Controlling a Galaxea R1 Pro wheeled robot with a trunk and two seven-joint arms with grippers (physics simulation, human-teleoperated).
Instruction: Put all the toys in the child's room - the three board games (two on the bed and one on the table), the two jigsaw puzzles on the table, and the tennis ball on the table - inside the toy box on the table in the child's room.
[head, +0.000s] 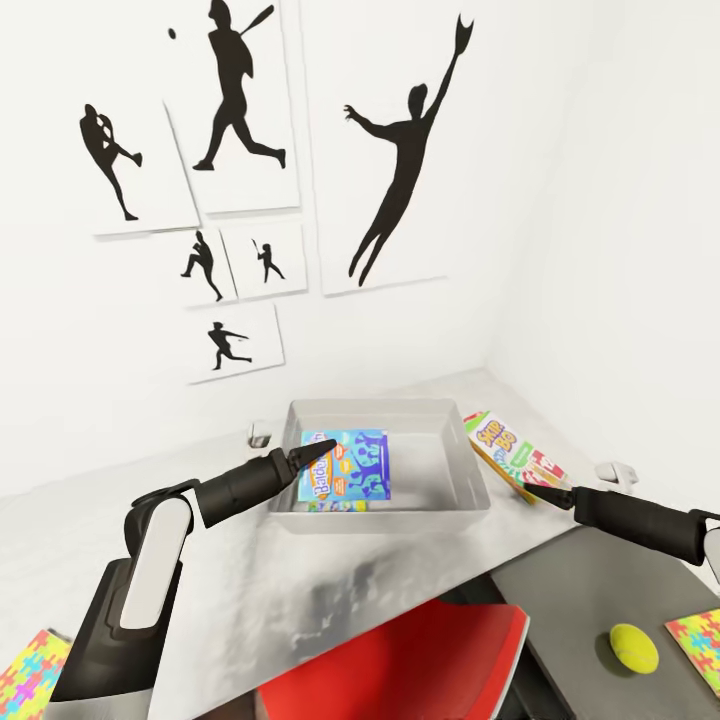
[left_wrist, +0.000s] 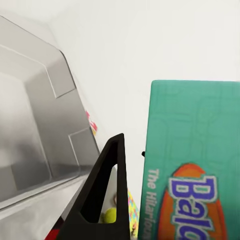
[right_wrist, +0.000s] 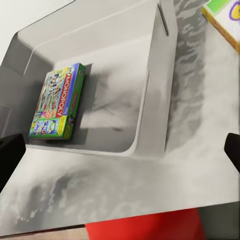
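Left end effector (head: 312, 447) holds board game (head: 346, 466) over toy box (head: 478, 487).

Toy box (head: 470, 480) smooth matt grey plastic; board game (head: 350, 465) glossy printed card; tennis ball (head: 633, 647) fuzzy

Grey toy box (head: 470, 480); blue-teal board game (head: 350, 465); yellow-green tennis ball (head: 633, 647); red chair (head: 420, 650)

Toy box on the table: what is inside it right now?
In the toy box, the right wrist view shows a Monopoly board game on the floor. The head view shows a blue board game the left gripper holds over it, hiding what lies beneath.
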